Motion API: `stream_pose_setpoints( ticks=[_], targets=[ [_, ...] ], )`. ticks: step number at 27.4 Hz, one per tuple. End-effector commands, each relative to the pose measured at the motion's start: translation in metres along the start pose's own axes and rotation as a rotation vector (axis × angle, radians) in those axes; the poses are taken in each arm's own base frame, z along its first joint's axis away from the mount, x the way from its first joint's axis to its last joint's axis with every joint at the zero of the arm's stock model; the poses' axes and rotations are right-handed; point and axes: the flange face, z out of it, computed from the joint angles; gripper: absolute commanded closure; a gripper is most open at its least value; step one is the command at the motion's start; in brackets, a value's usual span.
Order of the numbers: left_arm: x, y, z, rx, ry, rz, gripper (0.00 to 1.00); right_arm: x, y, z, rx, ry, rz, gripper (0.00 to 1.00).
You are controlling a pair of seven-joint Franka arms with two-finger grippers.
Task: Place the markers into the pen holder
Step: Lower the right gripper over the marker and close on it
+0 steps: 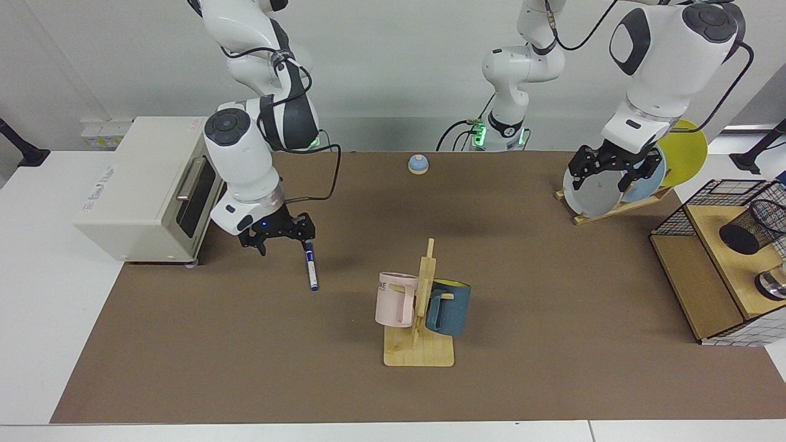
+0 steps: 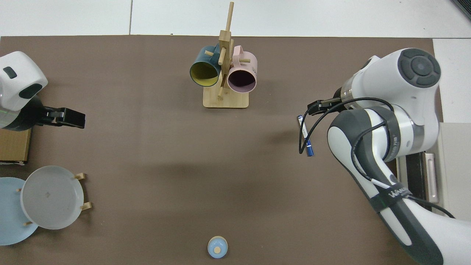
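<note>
The right gripper (image 1: 282,236) is seen over the brown mat (image 1: 522,380) with its fingers spread and nothing held between them. The marker (image 1: 311,265) lies flat on the mat well below the fingertips, its capped end nearest the gripper and the rest of its barrel pointing away from it. The left gripper (image 1: 605,174) is held, fingers parted and empty, in front of the grey plate (image 1: 588,195) on a wooden rack. The pen holder (image 1: 754,228) is found well away from both grippers, standing upright on the wooden shelf (image 1: 724,264).
</note>
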Motion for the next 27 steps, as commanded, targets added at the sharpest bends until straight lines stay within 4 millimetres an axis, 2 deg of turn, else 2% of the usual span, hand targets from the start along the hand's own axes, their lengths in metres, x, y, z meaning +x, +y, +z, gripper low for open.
stream_pose_setpoints(
  ticks=[1, 4, 10, 16, 25, 27],
  targets=[
    [-0.009, 0.007, -0.001, -0.01, -0.004, 0.003, 0.0, -0.001, -0.009, 0.024, 0.007, -0.015, -0.032, 0.0],
    [-0.009, 0.008, 0.0, -0.01, -0.007, 0.004, 0.0, 0.002, -0.009, 0.042, 0.002, -0.031, -0.048, 0.0],
    [-0.01, 0.009, 0.002, -0.01, -0.012, 0.006, 0.0, 0.005, -0.029, 0.084, -0.004, -0.053, -0.098, 0.0],
    [-0.011, 0.009, 0.004, -0.011, -0.017, 0.007, 0.0, 0.01, -0.027, 0.116, -0.055, -0.056, -0.138, 0.01],
    [-0.011, 0.009, 0.005, -0.011, -0.018, 0.008, 0.0, 0.01, -0.017, 0.138, -0.058, -0.078, -0.148, 0.03],
    [-0.011, 0.009, 0.005, -0.011, -0.018, 0.008, 0.0, 0.009, -0.017, 0.148, -0.057, -0.09, -0.148, 0.08]
  ],
)
